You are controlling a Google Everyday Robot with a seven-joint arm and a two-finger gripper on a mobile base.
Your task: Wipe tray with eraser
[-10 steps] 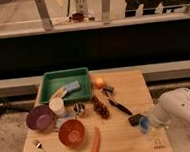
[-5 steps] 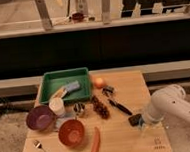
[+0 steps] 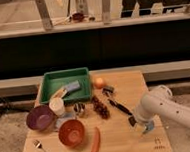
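One white robot arm (image 3: 164, 107) reaches in from the right over the wooden table (image 3: 139, 86). Its gripper (image 3: 138, 125) sits low over the table's front right part, just past the end of a long black-handled utensil (image 3: 117, 103). A small dark block, the eraser (image 3: 132, 121), shows right at the gripper's tip. Whether the gripper has closed on it or stands open beside it cannot be told.

The green tray (image 3: 54, 83) lies at the back left of the table, well apart from the eraser and the gripper. Inside the tray rests a grey-blue block (image 3: 72, 86) with a tan item (image 3: 60, 92) beside it. An orange fruit (image 3: 99, 82) sits just right of the tray. In front of the tray stand a white cup (image 3: 57, 106), a purple bowl (image 3: 40, 118) and an orange bowl (image 3: 72, 132). Dark grapes (image 3: 100, 108) lie mid-table. A long orange piece of food (image 3: 95, 141) and a fork (image 3: 43, 151) lie near the front edge.
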